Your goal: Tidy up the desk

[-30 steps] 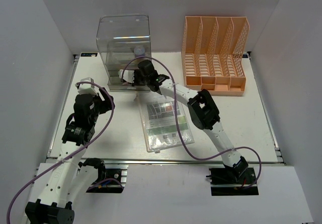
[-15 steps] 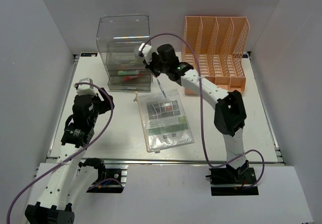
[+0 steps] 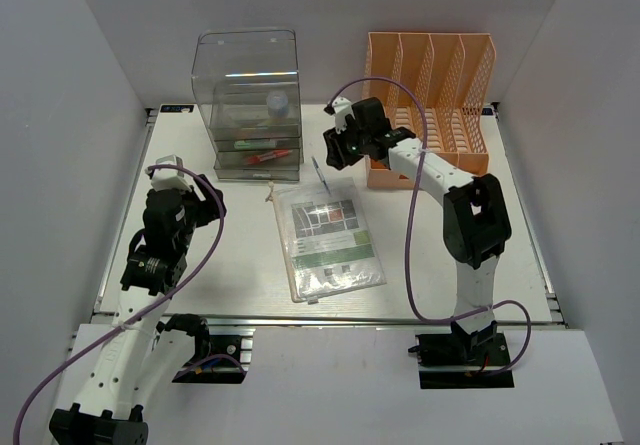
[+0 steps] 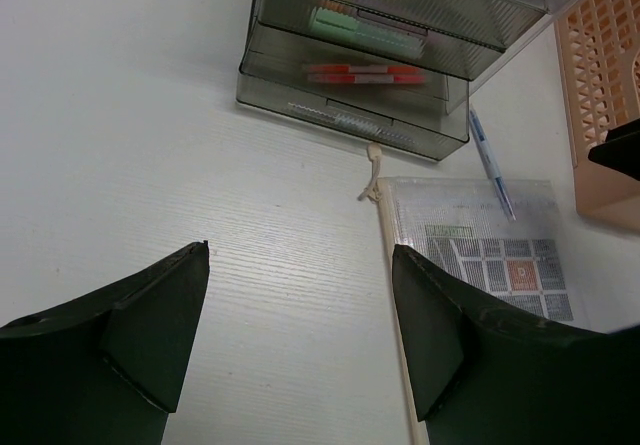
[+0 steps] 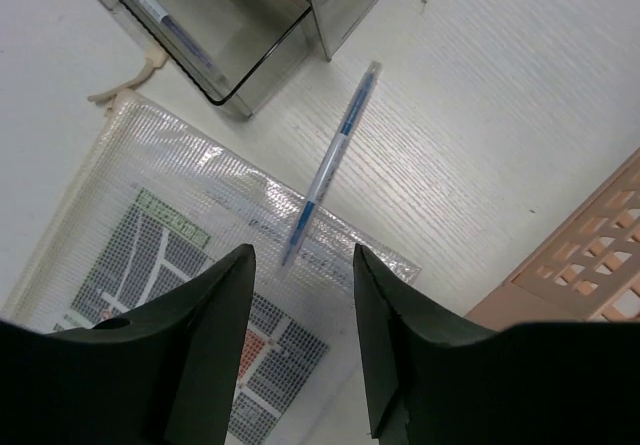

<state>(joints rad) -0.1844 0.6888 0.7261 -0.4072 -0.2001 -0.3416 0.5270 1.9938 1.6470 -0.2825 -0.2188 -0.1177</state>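
Top external view: the large white rectangular desk (image 3: 470,255) lies beneath both arms, its long axis running left to right, metal rail (image 3: 330,317) along the near edge. Left gripper (image 4: 300,255) gapes wide, empty; right gripper (image 5: 303,252) stands parted, empty, over a slim blue pen (image 5: 330,160).

Both arms (image 3: 428,170) are white with black joints, looping purple cables (image 3: 408,265) and black wedge-shaped tool fingers (image 4: 150,315).

desk (image 3: 480,235) | drawer box (image 3: 247,105) rear-left | file rack (image 3: 428,105) rear-right | pouch (image 3: 328,237) centre | pen (image 5: 330,160) overlapping pouch's rear edge
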